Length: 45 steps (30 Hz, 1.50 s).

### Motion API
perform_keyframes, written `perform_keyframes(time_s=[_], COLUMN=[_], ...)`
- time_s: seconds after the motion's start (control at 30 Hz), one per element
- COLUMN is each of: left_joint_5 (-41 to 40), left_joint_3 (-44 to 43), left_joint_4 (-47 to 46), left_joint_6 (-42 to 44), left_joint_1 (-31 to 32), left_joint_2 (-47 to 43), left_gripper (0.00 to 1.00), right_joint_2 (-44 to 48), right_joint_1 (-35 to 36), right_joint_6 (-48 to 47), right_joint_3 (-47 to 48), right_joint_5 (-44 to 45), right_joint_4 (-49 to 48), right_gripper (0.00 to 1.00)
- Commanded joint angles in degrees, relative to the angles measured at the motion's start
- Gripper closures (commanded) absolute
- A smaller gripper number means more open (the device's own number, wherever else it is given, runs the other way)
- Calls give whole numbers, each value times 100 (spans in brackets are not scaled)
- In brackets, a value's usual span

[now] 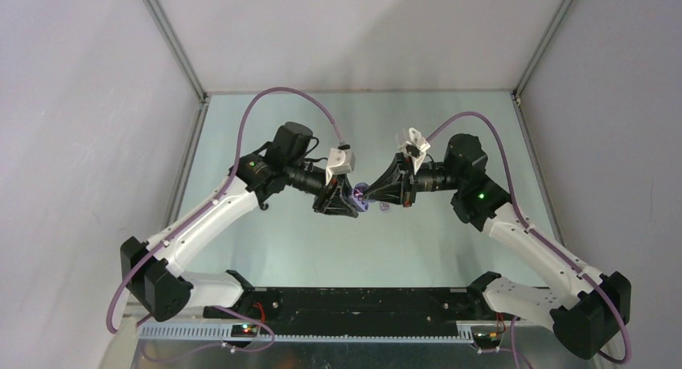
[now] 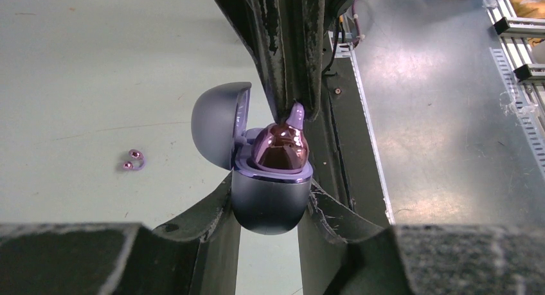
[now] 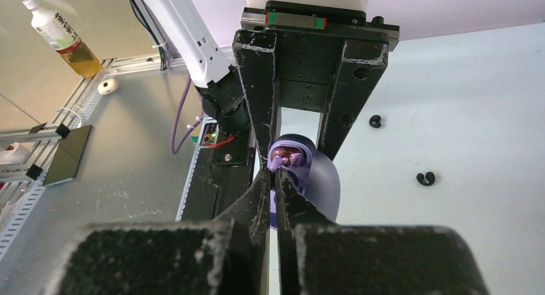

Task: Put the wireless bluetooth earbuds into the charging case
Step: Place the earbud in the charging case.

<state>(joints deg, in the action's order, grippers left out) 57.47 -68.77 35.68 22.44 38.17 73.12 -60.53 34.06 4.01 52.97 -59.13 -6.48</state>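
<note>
Right claw (image 3: 277, 174) was clamped shut on the pale tip of one purple earbud (image 2: 281, 147), fingers nearly touching, reaching in from the right. The earbud's glossy body sat in the mouth of the charging case (image 2: 267, 208), touching the rim of its well. Couldn't tell whether it was fully home or just resting on top.

Left claw (image 2: 270, 191) was closed on the case's lower shell, one finger each side. The lid (image 2: 215, 125) was swung open and the opening faced the right claw. The case was above mid-counter, between the two arms. It was held up well clear of the counter.

Progress, my read: the first insertion was in hand, not finished. The claw hadn't let go and seating wasn't confirmed. The case's other well was hidden behind the earbud and the fingers, so no call on whether it was filled.

Left to do:
- The second purple earbud (image 2: 133, 160) lay loose on the counter, near the case and to its right in the top view.
- One black earbud (image 3: 375, 121) and the other black earbud (image 3: 424, 178) lay loose too, apart from each other and clear of the case.
- Only one case showed, so where the black pair would go wasn't clear.

Call it early: one of four going in, three untouched, lid not yet closed.
</note>
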Motion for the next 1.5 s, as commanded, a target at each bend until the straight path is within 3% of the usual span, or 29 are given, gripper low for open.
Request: perform_keyframes(time_s=[0.0, 0.33, 0.6, 0.8, 0.97, 1.17, 1.47], left_joint_5=[246, 266, 276, 260, 251, 247, 231], left_joint_3=[-145, -164, -170, -171, -163, -150, -138], left_joint_4=[-205, -183, -172, -174, -176, -174, -182], left_joint_6=[-87, -80, -76, -73, -65, -66, -63], left_joint_1=[14, -1, -41, -63, -73, -76, -74], left_joint_2=[-17, -62, -109, -141, -167, -179, -174], left_gripper=[94, 94, 94, 94, 94, 94, 93], right_joint_2=[-67, -112, 19, 167, 229, 180, 28], right_joint_1=[75, 152, 124, 72, 23, 47, 209], right_joint_6=[-3, -301, -368, -568, -549, -468, -602], right_joint_3=[167, 165, 255, 471, 524, 528, 530], right_joint_5=[52, 162, 77, -22, -248, -499, -422], right_joint_4=[-121, 80, 197, 545, 620, 593, 802], right_gripper=[97, 95, 65, 57, 56, 65, 69])
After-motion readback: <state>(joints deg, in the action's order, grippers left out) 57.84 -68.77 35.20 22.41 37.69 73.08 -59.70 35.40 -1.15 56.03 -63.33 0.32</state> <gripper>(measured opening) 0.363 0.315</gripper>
